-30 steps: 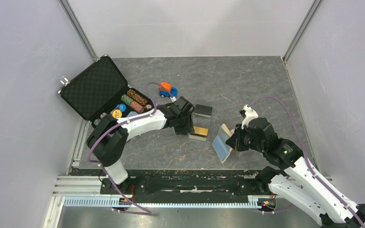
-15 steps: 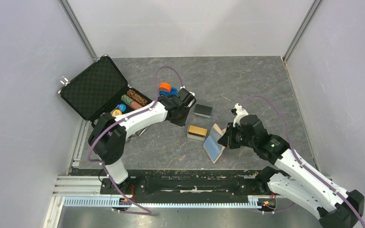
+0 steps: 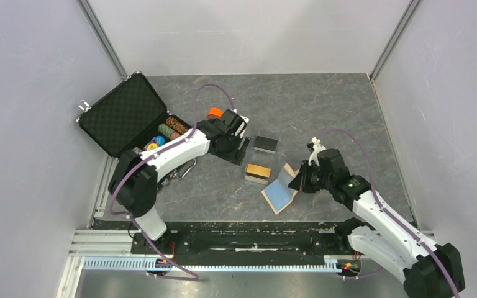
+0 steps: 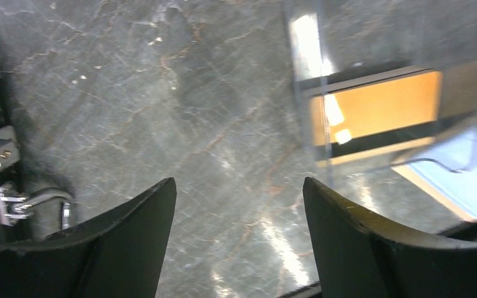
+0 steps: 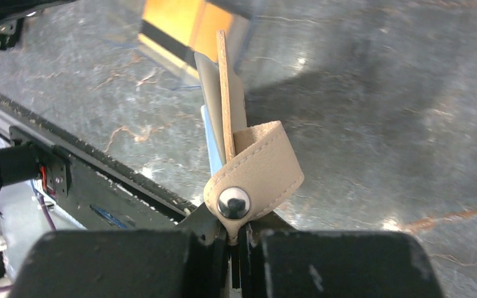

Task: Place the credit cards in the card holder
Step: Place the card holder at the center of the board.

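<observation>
The card holder (image 5: pixel 258 164) is pinched by its tab between the right fingers (image 5: pixel 335 261); the left fingers (image 4: pixel 130 248) are held wide apart over the worktop (image 4: pixel 130 93)

Beige leather-look card holder (image 5: pixel 254 167): no readable text.
Gold plastic card (image 4: pixel 379 108): no legible print.
Round poker chips (image 3: pixel 177 129): markings too small to read.

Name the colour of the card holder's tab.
Beige tab on the card holder, silver snap; right wrist view best.

White arm shells (image 3: pixel 183 152), black joints (image 3: pixel 138 189); purple cables (image 3: pixel 208 85); green indicator light (image 3: pixel 349 184).
</observation>
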{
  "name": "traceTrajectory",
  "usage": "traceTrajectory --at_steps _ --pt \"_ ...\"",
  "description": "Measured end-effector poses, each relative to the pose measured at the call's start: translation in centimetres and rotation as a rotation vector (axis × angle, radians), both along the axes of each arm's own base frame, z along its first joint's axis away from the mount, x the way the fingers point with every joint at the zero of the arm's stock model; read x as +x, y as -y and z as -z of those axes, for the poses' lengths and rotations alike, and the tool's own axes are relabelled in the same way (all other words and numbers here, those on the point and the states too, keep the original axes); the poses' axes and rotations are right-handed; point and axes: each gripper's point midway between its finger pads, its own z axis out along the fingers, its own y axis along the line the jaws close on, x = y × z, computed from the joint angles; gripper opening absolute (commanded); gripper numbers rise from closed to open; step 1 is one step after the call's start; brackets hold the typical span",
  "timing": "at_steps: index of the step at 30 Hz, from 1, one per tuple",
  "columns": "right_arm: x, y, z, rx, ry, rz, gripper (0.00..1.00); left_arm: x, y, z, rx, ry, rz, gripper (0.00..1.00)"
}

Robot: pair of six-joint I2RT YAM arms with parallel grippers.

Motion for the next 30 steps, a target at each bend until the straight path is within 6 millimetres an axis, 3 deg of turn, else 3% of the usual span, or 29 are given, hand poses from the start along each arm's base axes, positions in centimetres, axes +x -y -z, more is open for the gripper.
traceTrajectory --at_steps 5,10,14,19,26,30 --pt "0.4 3.1 2.4 -0.026 -0.069 0.097 0.00 -1.4 1.7 -2.0 -0.185 -0.004 -0.068 0.91" --pt "1.2 5.1 3.4 -0.047 -0.098 0.145 0.00 -3.4 2.1 -0.9 -0.278 -0.067 -0.175 0.93" --pt "1.8 5.3 4.0 -0.038 -0.112 0.141 0.00 -4.8 2.5 0.7 -0.309 -0.131 -0.281 0.90" --pt "2.7 4.2 4.4 0.014 -0.096 0.102 0.00 -5.2 3.6 0.8 -0.360 -0.151 -0.366 0.86" --pt "2.5 2.9 5.7 0.080 -0.113 0.074 0.00 -4.8 4.2 1.8 -0.341 -0.146 -0.431 0.70" --pt "2.3 1.8 5.7 0.098 -0.111 0.040 0.00 -4.6 3.8 3.5 -0.290 -0.151 -0.459 0.49"
